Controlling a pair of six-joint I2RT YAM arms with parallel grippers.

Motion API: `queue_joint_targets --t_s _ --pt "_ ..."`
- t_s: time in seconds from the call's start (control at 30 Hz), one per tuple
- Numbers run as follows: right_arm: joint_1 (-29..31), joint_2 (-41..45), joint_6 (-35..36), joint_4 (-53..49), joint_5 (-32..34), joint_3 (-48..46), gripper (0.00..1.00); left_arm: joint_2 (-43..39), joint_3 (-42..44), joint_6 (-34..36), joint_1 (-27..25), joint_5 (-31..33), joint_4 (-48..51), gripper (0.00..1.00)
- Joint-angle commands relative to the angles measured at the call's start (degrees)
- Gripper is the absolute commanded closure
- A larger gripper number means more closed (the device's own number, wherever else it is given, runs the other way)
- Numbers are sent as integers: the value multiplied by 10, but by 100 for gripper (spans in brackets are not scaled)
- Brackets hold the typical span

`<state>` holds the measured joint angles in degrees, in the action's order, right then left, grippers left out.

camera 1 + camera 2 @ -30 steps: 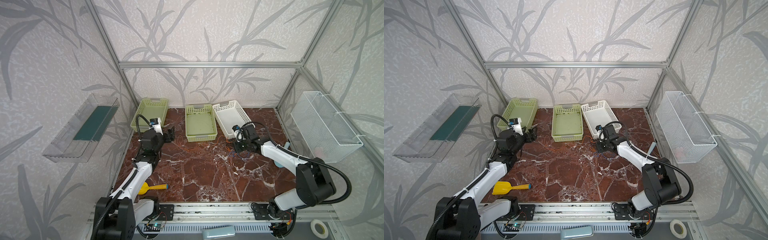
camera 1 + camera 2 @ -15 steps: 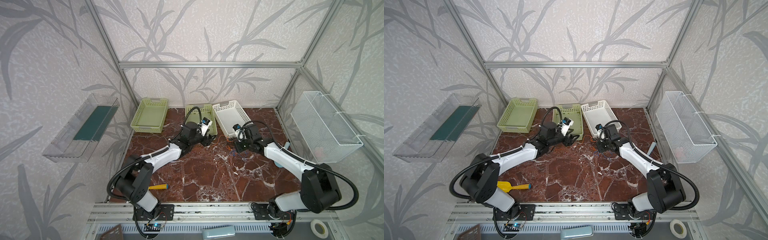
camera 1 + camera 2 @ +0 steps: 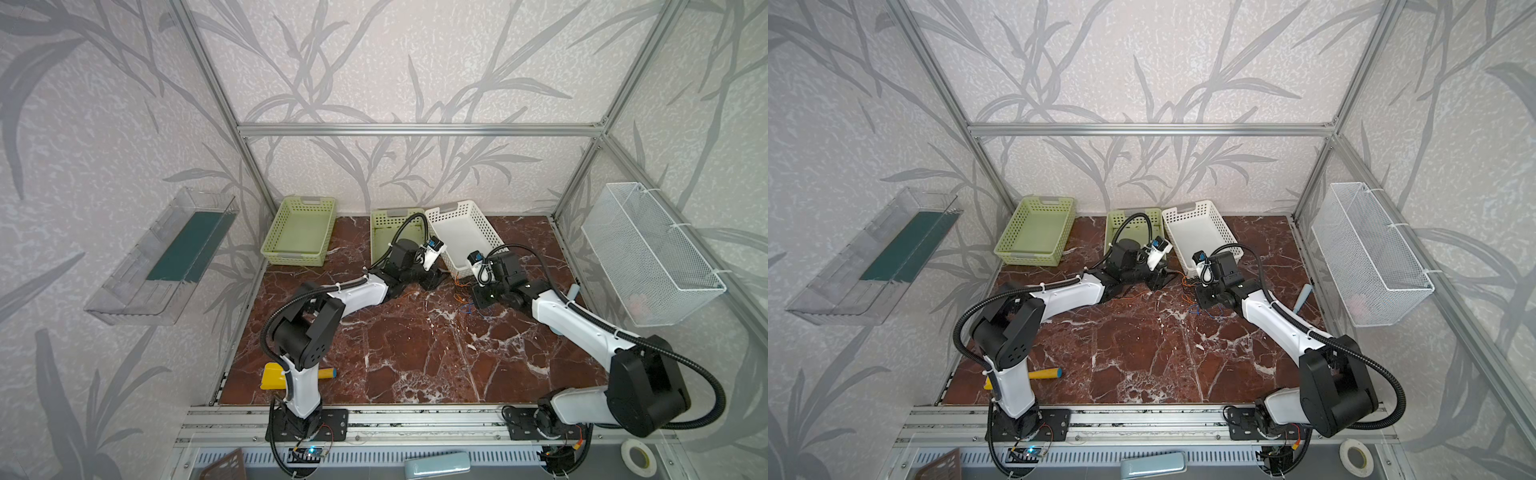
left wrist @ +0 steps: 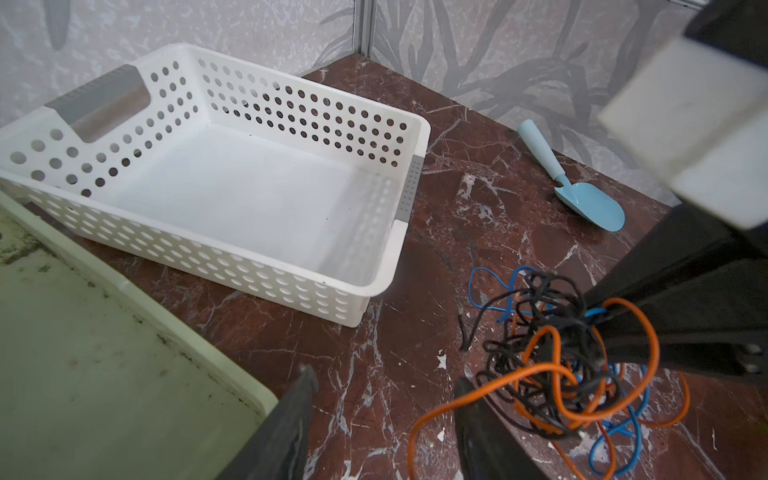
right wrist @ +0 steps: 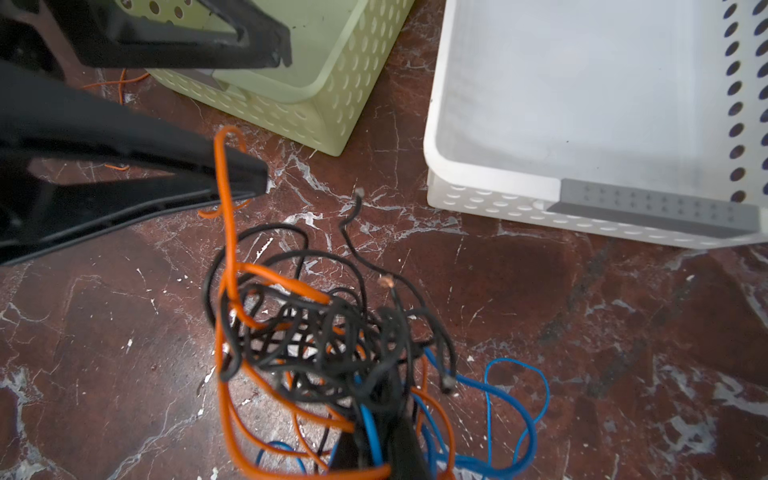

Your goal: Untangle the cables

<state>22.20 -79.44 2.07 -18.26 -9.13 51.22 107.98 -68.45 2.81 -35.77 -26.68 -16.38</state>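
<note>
The cables [image 4: 552,361] are a tangle of orange, blue and black wires on the marble floor in front of the white basket, small in both top views [image 3: 465,297] [image 3: 1192,297]. My right gripper [image 5: 374,419] is shut on the cables [image 5: 316,332], its fingers buried in the knot. My left gripper [image 4: 386,376] stands open just beside the tangle. One orange strand is draped over one of its fingers [image 5: 245,174] and hangs between the jaws. In both top views the two grippers [image 3: 436,280] [image 3: 480,296] nearly meet.
A white basket [image 4: 249,266] and a green basket [image 5: 332,112] stand close behind the tangle, and another green basket [image 3: 291,257] stands at the back left. A loose orange wire [image 3: 1133,295] lies under the left arm. A blue scoop [image 4: 582,199] lies near the right wall, a yellow scoop [image 3: 270,376] at the front left.
The left arm has swung from the back-left green basket across to the tangle, and its jaws have narrowed. The right gripper has stayed shut on the cables.
</note>
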Motion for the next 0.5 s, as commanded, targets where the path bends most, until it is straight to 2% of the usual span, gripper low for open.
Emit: queue_joint_targets --t_s 0.0,0.1,0.13,0.47 --pt "3 5 1 7 -12 0 100 22 -30 12 -9 -9 12 63" --pt "1 -2 -6 8 -9 3 100 18 -53 20 -17 3 44 95" --pt "-1 -6 -12 6 -4 3 100 11 -56 27 -20 14 51 100" --pt "-18 -41 -50 6 -11 -1 99 -121 -10 44 -20 87 47 100"
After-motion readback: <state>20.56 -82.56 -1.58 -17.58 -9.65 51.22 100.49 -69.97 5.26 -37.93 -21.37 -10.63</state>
